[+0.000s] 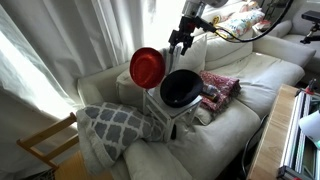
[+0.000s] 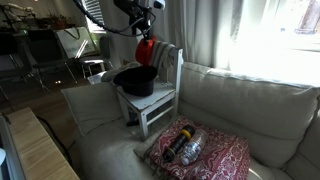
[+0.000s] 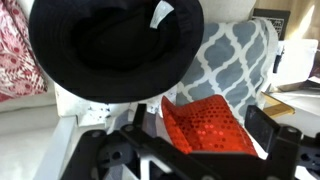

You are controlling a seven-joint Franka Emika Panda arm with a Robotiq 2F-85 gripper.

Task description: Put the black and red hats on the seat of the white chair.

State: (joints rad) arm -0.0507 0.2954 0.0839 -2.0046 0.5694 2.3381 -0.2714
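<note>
Red sequined hat [image 1: 147, 67] is up by the top of the backrest of a white wooden chair [image 2: 165, 65], which stands on a pale sofa [image 1: 250, 75]. The black pincer [image 1: 179, 42] is close above the hat. In the wrist view its jaws sit either side of the sequins, but they are open, not pinching. The seat lies below and forward of the hat. A round black brimmed hat [image 1: 180, 88] already fills most of that seat, leaving little bare room. A grey-and-white patterned cushion [image 1: 115, 122] leans just beside the chair.
</note>
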